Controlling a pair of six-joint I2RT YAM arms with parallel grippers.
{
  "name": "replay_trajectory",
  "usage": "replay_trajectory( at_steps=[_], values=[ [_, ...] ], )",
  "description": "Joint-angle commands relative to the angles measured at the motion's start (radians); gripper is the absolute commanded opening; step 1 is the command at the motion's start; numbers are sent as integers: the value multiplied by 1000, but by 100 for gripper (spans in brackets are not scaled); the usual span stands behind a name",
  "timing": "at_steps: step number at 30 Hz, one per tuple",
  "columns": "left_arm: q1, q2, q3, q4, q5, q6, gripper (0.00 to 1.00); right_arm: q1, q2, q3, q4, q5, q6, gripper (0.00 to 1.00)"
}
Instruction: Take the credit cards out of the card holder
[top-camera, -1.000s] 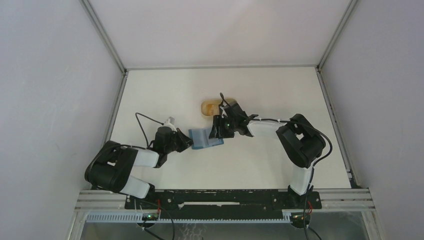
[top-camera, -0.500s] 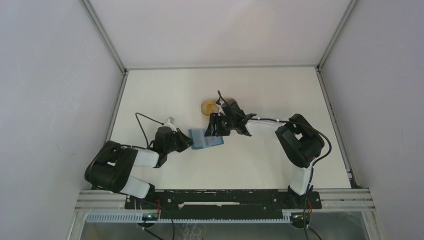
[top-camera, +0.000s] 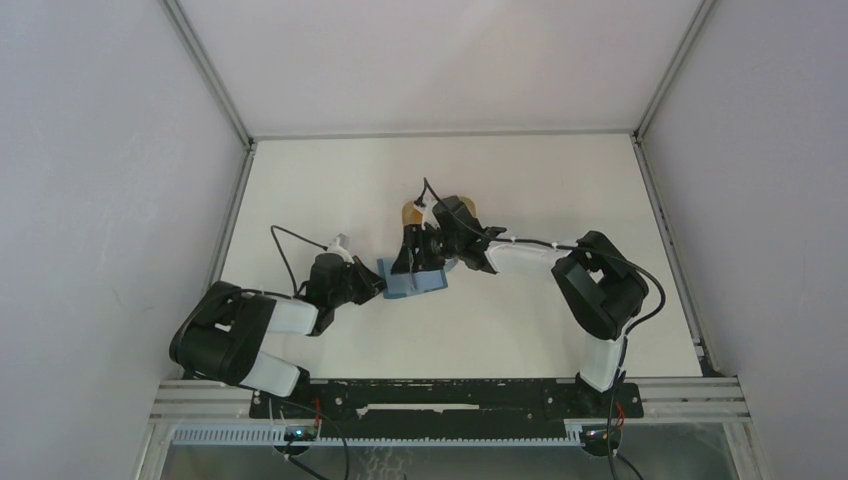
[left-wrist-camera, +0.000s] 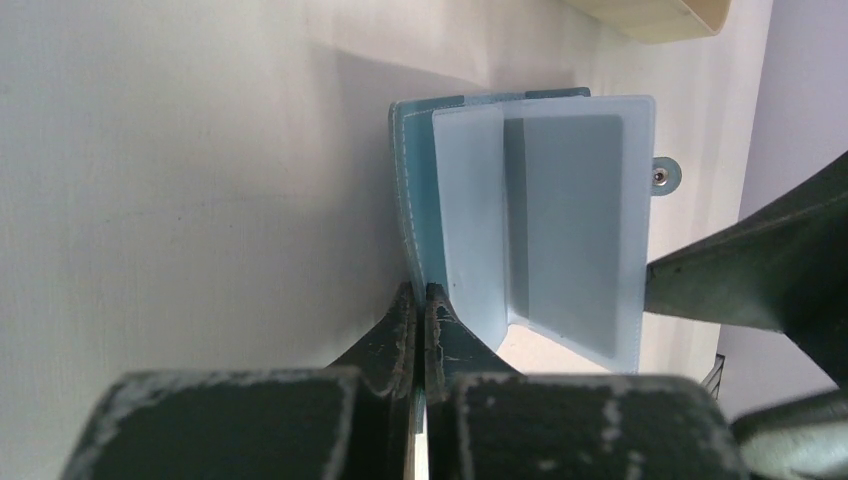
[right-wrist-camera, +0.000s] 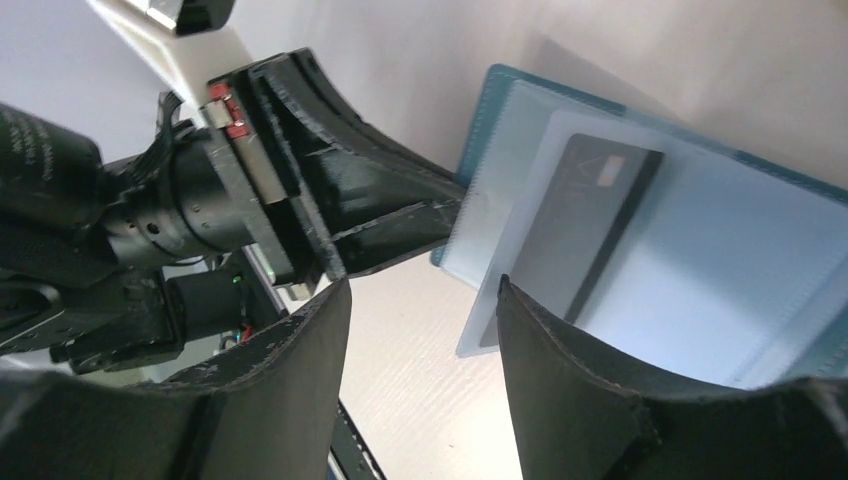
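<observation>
Card holder (left-wrist-camera: 545, 215) lying open, left claw (left-wrist-camera: 420, 292) clamped on its edge, right claw (right-wrist-camera: 420, 292) apart just above black credit card (right-wrist-camera: 590, 230)

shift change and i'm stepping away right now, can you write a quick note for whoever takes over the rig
Left gripper: shut on one edge of the card holder, which lies open on the table.
Right gripper: open, holding nothing, poised over the holder's clear sleeves.
Cards: a black card sits inside a clear sleeve; no card is seen lying outside the holder. A tan tray lies beyond the holder.
Done: holder opened and steadied.
Left: pull out the black card and any others, likely with the right gripper.
</observation>
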Motion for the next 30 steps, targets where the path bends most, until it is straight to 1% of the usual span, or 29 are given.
replay_trajectory(
  at_steps=[1, 5, 9, 16, 21, 30],
  values=[
    [-6, 34, -39, -120, -48, 44, 0, 24, 8, 36, 60, -67, 6, 65],
    [-8, 43, -33, -120, -44, 42, 0, 19, 20, 47, 73, -130, 4, 66],
    [-8, 50, -30, -120, -42, 43, 0, -4, 29, 47, 86, -149, 12, 68],
    [-8, 54, -27, -120, -42, 44, 0, -40, 81, 47, 164, -230, 86, 68],
    [-8, 53, -31, -120, -43, 42, 0, -57, 81, 47, 129, -223, 67, 69],
    [-8, 53, -32, -120, -43, 42, 0, -115, 110, 43, 124, -215, 45, 69]
  ],
)
